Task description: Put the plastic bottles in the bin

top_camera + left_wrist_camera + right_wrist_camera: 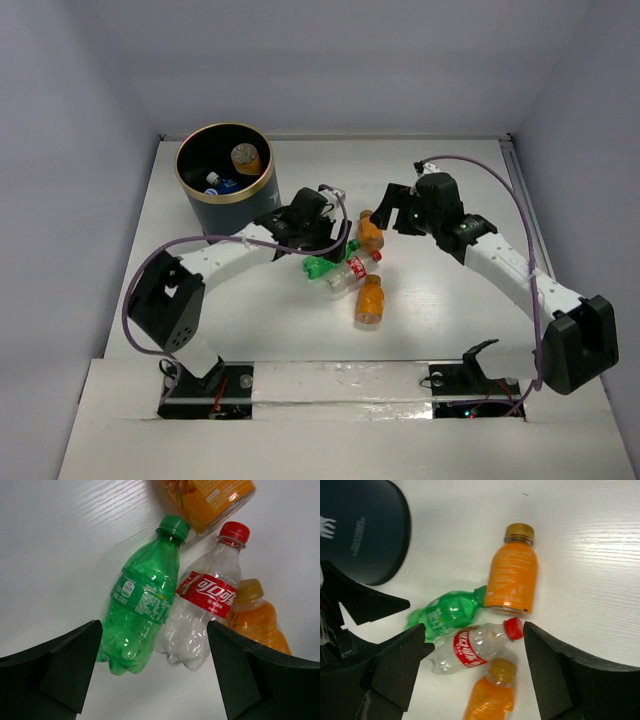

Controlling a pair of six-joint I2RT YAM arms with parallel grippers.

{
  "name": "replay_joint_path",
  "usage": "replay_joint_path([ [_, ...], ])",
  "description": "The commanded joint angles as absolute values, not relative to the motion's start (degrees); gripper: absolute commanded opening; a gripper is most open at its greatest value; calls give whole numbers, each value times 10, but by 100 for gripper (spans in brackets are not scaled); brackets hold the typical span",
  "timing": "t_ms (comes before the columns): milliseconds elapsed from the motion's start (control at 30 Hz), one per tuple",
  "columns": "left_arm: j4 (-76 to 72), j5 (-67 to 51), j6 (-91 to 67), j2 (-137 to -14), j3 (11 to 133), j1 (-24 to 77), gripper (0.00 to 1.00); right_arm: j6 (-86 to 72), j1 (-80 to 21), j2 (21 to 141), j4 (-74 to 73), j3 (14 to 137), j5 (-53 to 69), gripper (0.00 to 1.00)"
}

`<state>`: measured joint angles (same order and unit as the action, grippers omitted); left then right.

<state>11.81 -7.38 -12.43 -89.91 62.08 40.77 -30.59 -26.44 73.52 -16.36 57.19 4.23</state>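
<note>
A green bottle (142,610) and a clear bottle (202,611) with a red label lie side by side, touching, near the middle of the table (260,325). One orange bottle (370,232) lies just past them toward the far edge. Another orange bottle (370,300) lies on the near side. The bin (235,215) stands at the far left corner, with an orange-capped bottle (246,158) and a blue-label bottle (220,184) inside. The left pincer (154,630) is wide apart over the green and clear bottles, holding nothing. The right pincer (476,632) is wide apart too, holding nothing.
</note>
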Motion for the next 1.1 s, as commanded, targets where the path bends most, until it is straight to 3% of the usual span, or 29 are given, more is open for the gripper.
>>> replay_joint_path([
  [0,136,-70,-81,-924,655,409,84,-264,-250,770,-185,598,62,85],
  [133,137,-63,-73,-958,657,409,84,-242,-244,830,-207,625,75,96],
  [400,140,-28,-81,-1011,664,409,82,-214,-244,927,-225,683,93,99],
  [533,130,-32,-85,-1025,664,403,73,-208,-239,971,-230,707,89,99],
  [633,128,-25,-88,-1028,664,398,54,-204,-239,997,-231,720,93,99],
  [800,147,-17,-99,-971,671,398,51,-196,-239,1033,-234,727,96,98],
  [967,199,-19,-114,-873,721,398,50,-198,-234,1050,-231,734,113,88],
  [1067,224,-22,-130,-808,782,387,49,-197,-234,1051,-234,743,113,72],
])
